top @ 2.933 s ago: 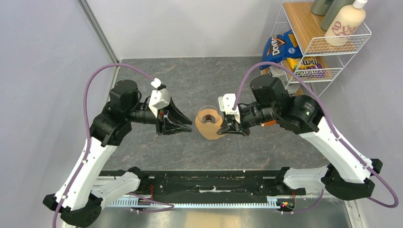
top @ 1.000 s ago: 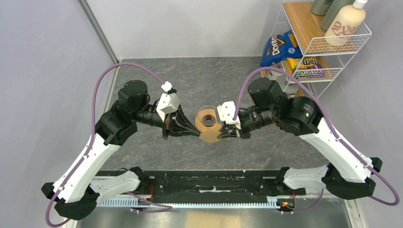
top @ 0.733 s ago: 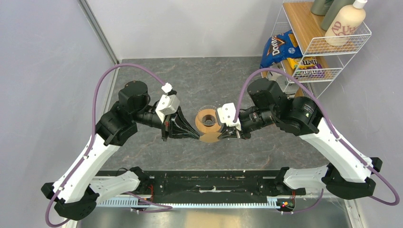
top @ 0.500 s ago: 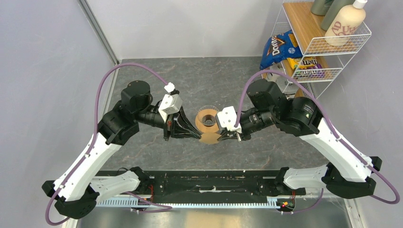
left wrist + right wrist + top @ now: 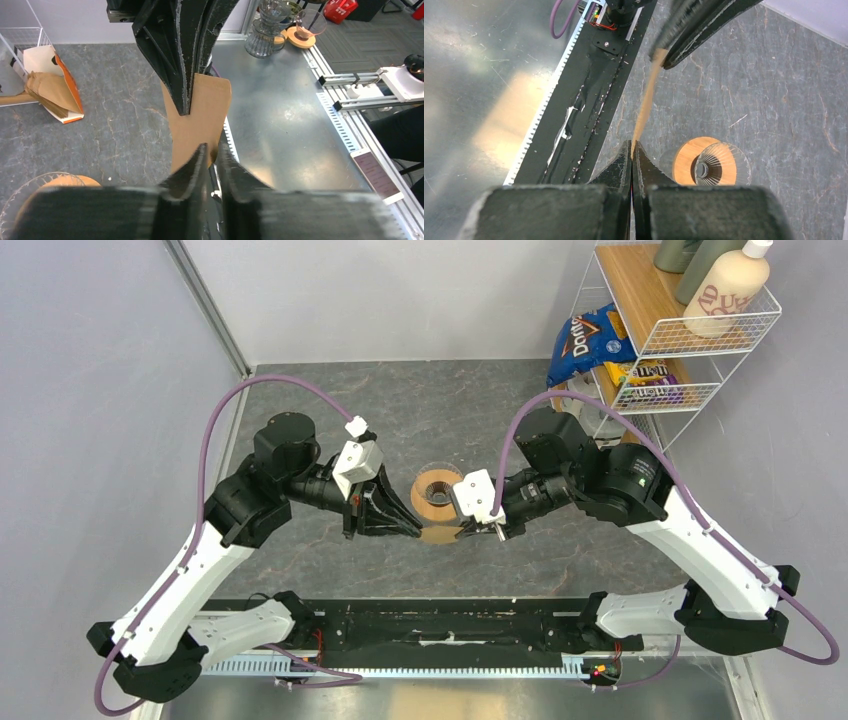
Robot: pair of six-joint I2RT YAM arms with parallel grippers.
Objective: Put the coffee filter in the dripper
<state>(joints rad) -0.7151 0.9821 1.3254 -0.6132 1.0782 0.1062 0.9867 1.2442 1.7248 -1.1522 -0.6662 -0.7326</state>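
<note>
The coffee filter (image 5: 438, 535), a flat tan paper sheet, hangs in the air between both grippers, just in front of the dripper (image 5: 437, 490). The dripper is a clear ribbed glass cone on an orange-brown wooden collar, standing empty on the grey table. My left gripper (image 5: 415, 530) is shut on the filter's left edge. My right gripper (image 5: 465, 531) is shut on its right edge. The left wrist view shows the filter (image 5: 200, 115) broadside between my left gripper (image 5: 211, 147) and the right one's fingers (image 5: 185, 75). The right wrist view shows the filter (image 5: 647, 102) edge-on from my right gripper (image 5: 632, 144), with the dripper (image 5: 711, 167) below right.
A white wire shelf (image 5: 690, 390) at the back right holds a Doritos bag (image 5: 585, 335), an M&M's pack and bottles. A black rail (image 5: 420, 625) runs along the near edge. A pack of tan filters (image 5: 52, 92) lies by the shelf. Grey walls close in the left and back.
My left gripper moved right to the filter and closed on its left edge. My right gripper rolled, turning the filter a little, and shifted it slightly nearer. The dripper stayed put.
</note>
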